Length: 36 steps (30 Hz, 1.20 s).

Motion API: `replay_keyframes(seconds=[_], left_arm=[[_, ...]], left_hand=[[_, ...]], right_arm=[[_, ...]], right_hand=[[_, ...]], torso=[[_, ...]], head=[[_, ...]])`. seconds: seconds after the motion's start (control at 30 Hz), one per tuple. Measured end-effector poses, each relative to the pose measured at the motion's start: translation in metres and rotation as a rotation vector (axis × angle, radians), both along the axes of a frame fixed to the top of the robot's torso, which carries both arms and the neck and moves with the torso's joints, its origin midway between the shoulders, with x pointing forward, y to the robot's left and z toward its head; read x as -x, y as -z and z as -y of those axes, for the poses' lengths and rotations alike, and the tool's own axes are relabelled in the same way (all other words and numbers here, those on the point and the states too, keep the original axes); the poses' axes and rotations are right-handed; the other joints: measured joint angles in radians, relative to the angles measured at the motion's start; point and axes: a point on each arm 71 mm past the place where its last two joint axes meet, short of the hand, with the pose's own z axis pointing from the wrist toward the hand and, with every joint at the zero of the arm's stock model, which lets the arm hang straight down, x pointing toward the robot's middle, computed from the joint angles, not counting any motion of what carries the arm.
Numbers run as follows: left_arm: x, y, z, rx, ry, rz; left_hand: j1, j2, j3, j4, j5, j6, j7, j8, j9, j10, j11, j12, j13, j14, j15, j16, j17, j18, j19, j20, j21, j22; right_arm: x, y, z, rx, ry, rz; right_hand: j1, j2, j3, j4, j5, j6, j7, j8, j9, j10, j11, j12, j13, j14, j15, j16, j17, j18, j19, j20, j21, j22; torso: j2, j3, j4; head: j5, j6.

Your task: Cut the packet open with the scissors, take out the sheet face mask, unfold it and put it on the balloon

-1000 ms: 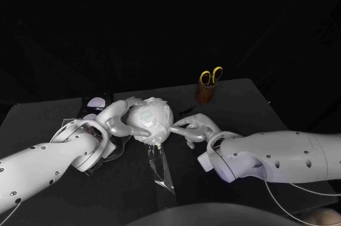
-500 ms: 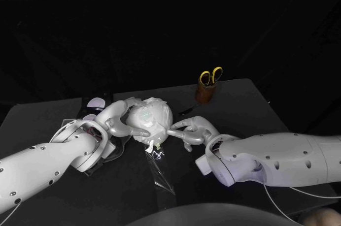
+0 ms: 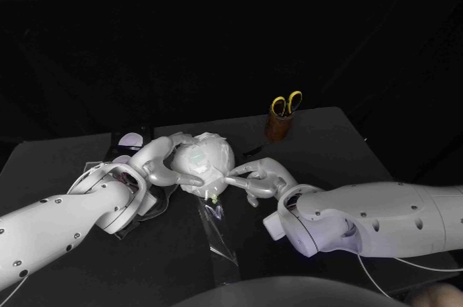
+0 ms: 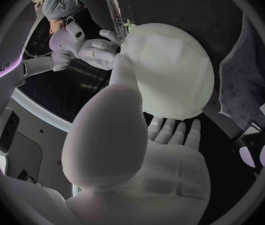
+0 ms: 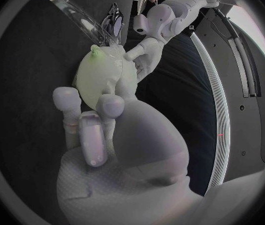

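White: one balloon [image 3: 205, 161], gripped by left hand [image 3: 159, 165]; right hand [image 3: 255, 178] touches it, grip unclear. Head view: one scissors [image 3: 286, 105], one o'clock.

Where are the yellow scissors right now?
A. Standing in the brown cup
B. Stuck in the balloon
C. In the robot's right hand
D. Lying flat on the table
A: the yellow-handled scissors stand handles up in the brown cup at the far side of the table.
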Motion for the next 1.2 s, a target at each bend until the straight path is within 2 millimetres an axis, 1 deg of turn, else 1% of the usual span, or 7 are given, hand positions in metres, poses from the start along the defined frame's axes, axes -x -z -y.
replay_keyframes(seconds=[0.13,0.37,0.7,0.77,0.83,0.97,1.2], left_arm=[[0.0,0.0,0.0,0.0,0.0,-0.001],[0.0,0.0,0.0,0.0,-0.001,-0.002],[0.0,0.0,0.0,0.001,-0.001,-0.003],[0.0,0.0,0.001,0.002,0.0,-0.003],[0.0,0.0,0.001,0.002,0.0,-0.004],[0.0,0.0,0.001,0.002,0.0,-0.004],[0.0,0.0,0.001,0.003,0.001,-0.006]], left_hand=[[0.0,0.0,0.0,0.0,0.0,0.0,0.0,0.004,0.0,0.0,0.0,0.0,0.0,0.0,0.0,0.0,0.0,0.0,0.0,0.0,0.0,0.0],[0.0,0.0,0.0,0.0,0.0,0.0,0.0,0.004,0.0,0.0,0.0,0.0,0.0,0.0,0.0,0.0,0.0,0.0,0.0,0.0,0.0,0.0],[0.0,0.0,0.0,0.0,0.0,-0.002,-0.002,0.004,0.0,0.0,0.0,0.0,0.0,0.0,0.0,0.0,0.0,0.0,0.0,0.0,0.0,0.0],[0.0,0.0,0.0,0.0,0.0,-0.002,-0.002,0.004,-0.001,0.0,0.0,0.0,0.0,0.0,0.0,0.0,0.0,0.0,0.0,0.0,0.0,0.0],[0.0,0.0,0.0,0.0,0.0,-0.002,-0.002,0.004,-0.001,0.0,0.0,0.0,0.0,0.0,0.0,0.0,0.0,0.0,0.0,0.0,0.0,0.0],[0.0,0.0,0.0,0.0,0.0,-0.002,-0.002,0.004,-0.001,0.0,0.0,0.0,0.0,0.0,0.0,0.0,0.0,0.0,0.0,0.0,0.0,0.0],[0.0,0.0,0.0,0.0,0.0,-0.001,-0.001,0.003,-0.001,0.0,0.0,0.0,0.0,0.0,0.0,0.0,0.0,0.0,0.0,0.0,0.0,0.0]], right_arm=[[0.0,-0.002,-0.001,-0.011,-0.005,0.017],[0.0,-0.003,-0.001,-0.023,-0.006,0.035],[-0.003,-0.002,0.003,-0.021,0.008,0.04],[-0.004,-0.001,0.005,-0.017,0.014,0.039],[-0.005,0.0,0.007,-0.012,0.021,0.036],[-0.006,0.002,0.011,-0.004,0.031,0.028],[-0.007,0.004,0.012,0.002,0.04,0.013]], right_hand=[[0.009,0.004,0.011,-0.011,0.004,0.017,-0.006,0.0,-0.004,0.0,0.0,0.0,0.0,0.0,0.0,0.003,0.0,0.0,0.004,0.004,0.01,0.008],[0.021,0.011,0.017,-0.022,-0.003,0.041,-0.015,0.0,-0.009,-0.003,-0.004,0.0,0.0,0.002,0.001,0.003,-0.001,-0.007,0.009,-0.002,0.018,0.017],[0.022,0.011,0.019,-0.024,-0.009,0.048,-0.014,-0.005,-0.015,-0.003,-0.004,0.0,0.0,-0.001,-0.003,0.002,-0.001,-0.008,0.009,-0.002,0.018,0.017],[0.017,0.004,0.012,-0.017,-0.012,0.051,-0.012,-0.01,-0.017,-0.003,-0.004,0.0,0.0,-0.001,-0.003,0.002,-0.001,-0.008,0.009,-0.002,0.018,0.016],[0.002,-0.011,0.003,-0.009,-0.012,0.051,-0.012,-0.016,-0.021,-0.003,-0.004,0.0,0.0,-0.001,-0.003,0.002,-0.001,-0.008,0.009,-0.002,0.018,0.015],[-0.017,-0.024,-0.01,0.005,-0.012,0.051,-0.012,-0.022,-0.024,-0.003,-0.004,0.0,-0.001,-0.001,-0.003,0.0,0.0,-0.008,0.009,-0.002,0.014,0.01],[-0.067,-0.023,-0.034,0.023,-0.018,0.051,-0.012,-0.029,-0.027,-0.002,-0.006,0.001,0.0,0.0,-0.005,0.003,0.0,-0.009,0.009,-0.002,0.011,0.006]], torso=[[0.0,-0.0001,0.0],[-0.001,-0.0003,-0.0002],[0.0,-0.0005,0.0001],[0.0,-0.0006,0.0002],[0.0,-0.0005,0.0003],[0.0,-0.0005,0.0007],[0.0,-0.0008,0.0001]], head=[[0.001,0.005],[0.004,0.012],[0.005,0.015],[0.005,0.015],[0.004,0.014],[0.004,0.013],[0.004,0.013]])
